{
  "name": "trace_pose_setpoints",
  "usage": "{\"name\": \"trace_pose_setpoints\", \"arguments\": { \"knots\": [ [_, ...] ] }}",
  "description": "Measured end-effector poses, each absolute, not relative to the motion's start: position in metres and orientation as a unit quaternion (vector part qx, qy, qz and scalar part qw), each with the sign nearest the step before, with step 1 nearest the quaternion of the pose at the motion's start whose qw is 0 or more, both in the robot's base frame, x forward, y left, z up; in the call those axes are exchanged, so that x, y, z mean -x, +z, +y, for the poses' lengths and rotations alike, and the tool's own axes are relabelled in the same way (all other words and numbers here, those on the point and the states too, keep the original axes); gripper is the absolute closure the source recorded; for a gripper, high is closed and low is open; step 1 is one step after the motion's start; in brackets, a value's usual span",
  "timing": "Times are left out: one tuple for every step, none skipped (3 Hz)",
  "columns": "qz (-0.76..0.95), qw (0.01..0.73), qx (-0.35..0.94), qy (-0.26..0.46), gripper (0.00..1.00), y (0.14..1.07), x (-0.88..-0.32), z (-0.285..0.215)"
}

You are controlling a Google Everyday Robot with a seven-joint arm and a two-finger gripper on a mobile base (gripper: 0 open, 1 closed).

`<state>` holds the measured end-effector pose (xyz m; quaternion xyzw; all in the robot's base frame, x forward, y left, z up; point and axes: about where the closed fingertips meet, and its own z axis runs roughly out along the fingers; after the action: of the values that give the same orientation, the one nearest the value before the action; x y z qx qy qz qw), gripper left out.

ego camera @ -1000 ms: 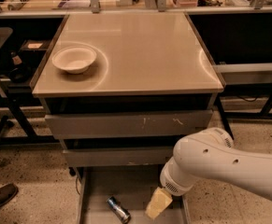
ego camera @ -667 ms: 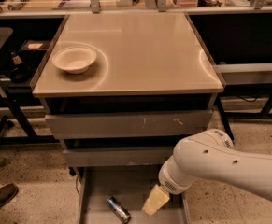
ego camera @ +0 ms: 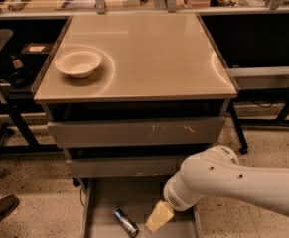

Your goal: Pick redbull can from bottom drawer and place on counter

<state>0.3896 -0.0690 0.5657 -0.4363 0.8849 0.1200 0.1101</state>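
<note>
The white arm (ego camera: 243, 182) comes in from the right, bent downward, with the gripper (ego camera: 159, 217) low, well below the front edge of the desk (ego camera: 149, 53), right of centre.

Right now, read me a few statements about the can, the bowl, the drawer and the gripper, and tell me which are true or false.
1. The redbull can lies on its side in the bottom drawer. True.
2. The white bowl sits in the bottom drawer. False: it stands on the counter.
3. The gripper hangs low over the drawer, beside the can. True.
4. The gripper holds the can above the counter. False: the can lies on the drawer floor, not lifted.
5. The bottom drawer is shut. False: it is pulled open.
</note>
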Motion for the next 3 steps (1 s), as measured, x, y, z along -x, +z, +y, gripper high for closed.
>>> {"name": "trace_pose_setpoints", "arguments": {
  "knots": [
    [0.897,0.117,0.397,0.154,0.0,0.516,-0.385,-0.051],
    [0.901,0.144,0.363,0.189,0.0,0.481,-0.394,-0.026],
    [0.901,0.144,0.363,0.189,0.0,0.481,-0.394,-0.026]
  ]
}}
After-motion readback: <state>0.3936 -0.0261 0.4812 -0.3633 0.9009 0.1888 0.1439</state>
